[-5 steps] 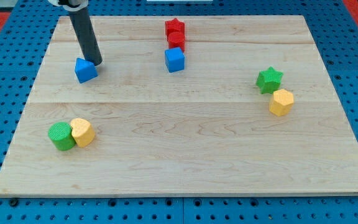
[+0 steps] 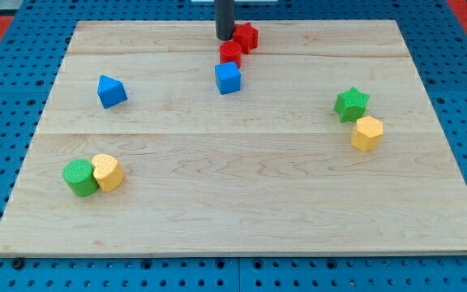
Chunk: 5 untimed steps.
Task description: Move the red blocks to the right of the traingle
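- Nearest, lower left of the frame: green cylinder (image 2: 79,178) and yellow block (image 2: 107,172) pressed side by side on the pale wooden table (image 2: 242,203), green on the left, yellow on the right.
- Right side, mid-height: yellow hexagonal block (image 2: 367,133) just below and slightly right of the green star (image 2: 351,105) — touching or nearly so, cannot tell which.
- Left of centre, upper half: blue triangle (image 2: 112,91), standing alone, well apart from every other block.
- Upper centre: blue cube (image 2: 228,78), with the red cylinder (image 2: 230,53) directly above it in the frame, the two touching or almost touching.
- Farther back, near the top edge of the table: red star (image 2: 246,37), just up and right of the red cylinder and in contact with it.
- Farthest, top centre: dark rod coming down from the upper frame edge, my tip (image 2: 225,38) set on the table right against the left side of the red star, just above the red cylinder.
- Tool state: a plain rod, no jaws to spread or press together — pinching nothing, only touching the red star's side.
- Both red blocks well to the right of the blue triangle in the frame, and a little higher.
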Each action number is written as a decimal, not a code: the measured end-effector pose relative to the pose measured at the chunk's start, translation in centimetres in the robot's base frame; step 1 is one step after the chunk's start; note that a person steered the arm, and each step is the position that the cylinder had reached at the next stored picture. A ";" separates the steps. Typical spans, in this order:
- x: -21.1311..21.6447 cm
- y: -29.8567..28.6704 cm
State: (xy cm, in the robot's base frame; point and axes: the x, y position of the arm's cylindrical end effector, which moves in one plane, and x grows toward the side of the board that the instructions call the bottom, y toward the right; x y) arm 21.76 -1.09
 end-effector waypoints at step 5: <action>-2.6 9.7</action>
State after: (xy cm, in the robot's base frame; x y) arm 19.15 8.59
